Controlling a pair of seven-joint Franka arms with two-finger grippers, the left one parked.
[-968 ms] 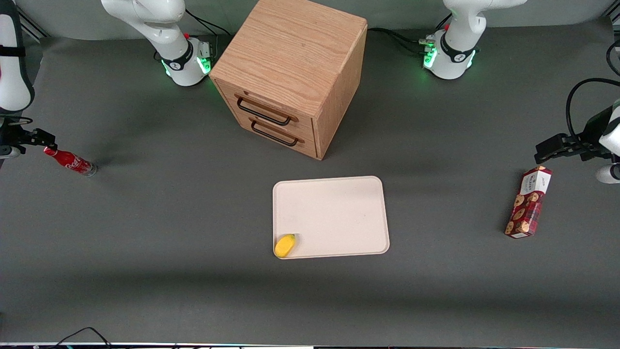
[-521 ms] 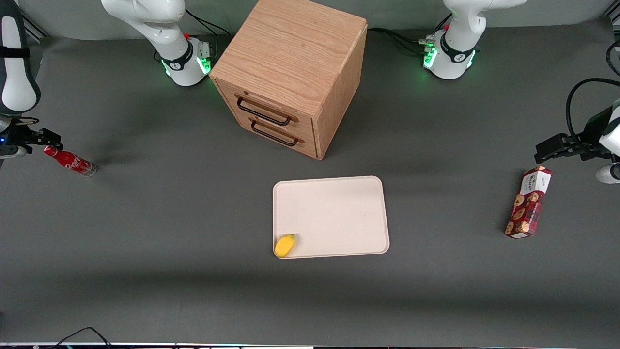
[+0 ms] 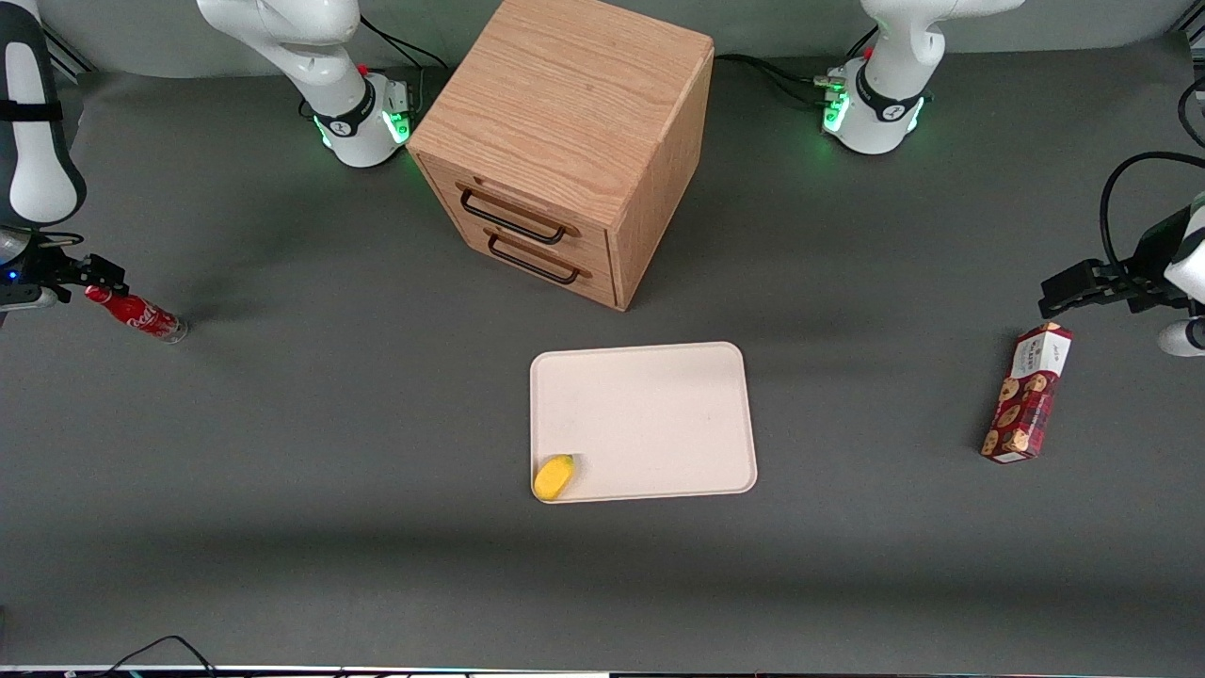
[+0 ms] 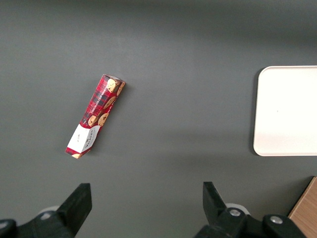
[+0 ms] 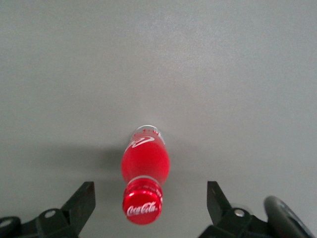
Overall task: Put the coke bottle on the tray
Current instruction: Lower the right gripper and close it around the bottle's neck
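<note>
The coke bottle stands upright on the grey table at the working arm's end, with a red label, white script and a red cap. In the right wrist view the bottle is seen from above. My right gripper is open just above the cap. Its fingers stand apart on either side of the cap without touching it, so the gripper is centred over the bottle. The cream tray lies flat mid-table, nearer the front camera than the cabinet. Its edge also shows in the left wrist view.
A wooden two-drawer cabinet stands mid-table, farther from the front camera than the tray. A small yellow object lies on the tray's near corner. A red cookie box lies toward the parked arm's end, also in the left wrist view.
My right gripper has shifted slightly toward the table's middle, settling over the bottle's cap. The bottle and tray have not moved.
</note>
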